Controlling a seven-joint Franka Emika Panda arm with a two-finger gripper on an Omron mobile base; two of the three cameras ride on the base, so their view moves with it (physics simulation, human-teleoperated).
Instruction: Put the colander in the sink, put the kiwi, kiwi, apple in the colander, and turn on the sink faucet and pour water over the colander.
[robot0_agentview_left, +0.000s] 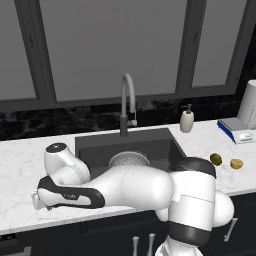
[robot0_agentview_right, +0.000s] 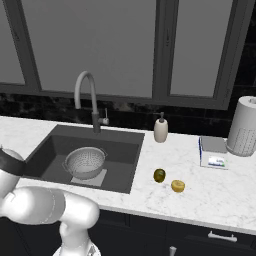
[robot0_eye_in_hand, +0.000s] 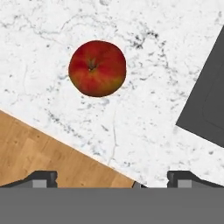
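Observation:
The red apple (robot0_eye_in_hand: 97, 68) lies on the white marble counter, seen straight down in the hand view. My gripper (robot0_eye_in_hand: 113, 179) hangs open above the counter's front edge, the apple ahead of its fingertips and apart from them. The silver colander (robot0_agentview_left: 129, 160) (robot0_agentview_right: 85, 161) stands upright in the dark sink (robot0_agentview_left: 150, 139) (robot0_agentview_right: 125, 150). Right of the sink lie a dark green kiwi (robot0_agentview_left: 215, 159) (robot0_agentview_right: 159, 175) and a yellower kiwi (robot0_agentview_left: 236, 163) (robot0_agentview_right: 177, 186). The gooseneck sink faucet (robot0_agentview_left: 127, 100) (robot0_agentview_right: 87, 95) rises behind the basin, with no water showing.
A cream soap dispenser (robot0_agentview_left: 187, 120) (robot0_agentview_right: 160, 129) stands behind the sink's right corner. Further right are a blue-and-white flat box (robot0_agentview_left: 237, 131) (robot0_agentview_right: 214, 152) and a paper towel roll (robot0_agentview_right: 243, 127). Wooden floor (robot0_eye_in_hand: 39, 153) shows past the counter edge.

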